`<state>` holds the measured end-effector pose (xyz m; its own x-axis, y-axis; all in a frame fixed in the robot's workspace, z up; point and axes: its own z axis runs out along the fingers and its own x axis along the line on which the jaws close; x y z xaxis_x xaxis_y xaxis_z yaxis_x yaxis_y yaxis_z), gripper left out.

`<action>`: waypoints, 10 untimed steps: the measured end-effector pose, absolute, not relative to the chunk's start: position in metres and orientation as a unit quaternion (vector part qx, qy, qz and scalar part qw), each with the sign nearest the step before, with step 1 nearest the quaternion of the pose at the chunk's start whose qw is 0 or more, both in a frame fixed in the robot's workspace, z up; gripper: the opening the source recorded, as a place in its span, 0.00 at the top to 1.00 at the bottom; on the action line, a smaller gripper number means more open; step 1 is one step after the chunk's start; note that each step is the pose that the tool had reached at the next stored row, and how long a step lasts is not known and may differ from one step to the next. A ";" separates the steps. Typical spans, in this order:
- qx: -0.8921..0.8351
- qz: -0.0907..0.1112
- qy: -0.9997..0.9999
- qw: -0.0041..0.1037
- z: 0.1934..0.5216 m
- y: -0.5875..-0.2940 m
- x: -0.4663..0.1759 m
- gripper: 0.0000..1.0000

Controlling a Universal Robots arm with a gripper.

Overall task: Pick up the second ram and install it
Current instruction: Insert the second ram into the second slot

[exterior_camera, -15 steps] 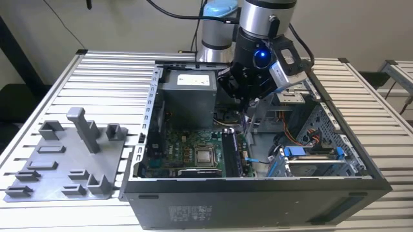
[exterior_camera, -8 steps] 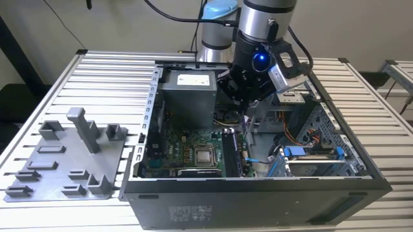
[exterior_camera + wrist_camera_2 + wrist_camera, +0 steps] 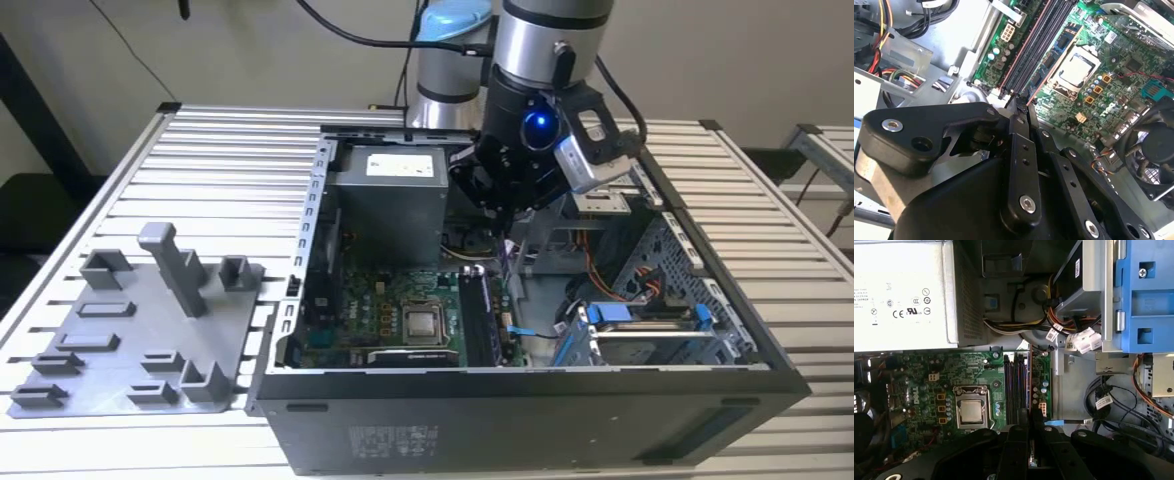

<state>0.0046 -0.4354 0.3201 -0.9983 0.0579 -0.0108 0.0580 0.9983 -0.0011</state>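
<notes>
My gripper (image 3: 505, 215) hangs inside the open computer case (image 3: 534, 385), above the motherboard (image 3: 387, 320). It is shut on the second ram (image 3: 1030, 380), which shows edge-on in both wrist views as a thin reddish strip (image 3: 1054, 66) running out from between the black fingers (image 3: 1019, 440). In the exterior view the stick (image 3: 509, 258) points down from the fingertips. It sits just above the row of long dark memory slots (image 3: 1015, 390), lined up along them, beside the silver processor (image 3: 972, 411). Whether it touches a slot I cannot tell.
The grey power supply (image 3: 387, 200) stands at the back of the case. A blue drive cage (image 3: 1144, 295) and bundled cables (image 3: 1074, 342) lie beside the slots. A black fan (image 3: 1154, 145) borders the board. The grey holder plate (image 3: 134, 330) with upright posts rests on the table at the exterior view's left.
</notes>
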 end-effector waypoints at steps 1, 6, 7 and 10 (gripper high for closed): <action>0.029 -0.001 1.000 0.005 0.320 -0.435 0.005 0.86; 0.029 -0.001 1.000 0.005 0.318 -0.436 0.005 0.86; 0.029 -0.001 1.000 0.005 0.317 -0.436 0.005 0.86; 0.029 -0.001 1.000 0.005 0.315 -0.436 0.005 0.86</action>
<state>0.0046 -0.4360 0.3149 -0.9983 0.0579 -0.0108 0.0579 0.9983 -0.0011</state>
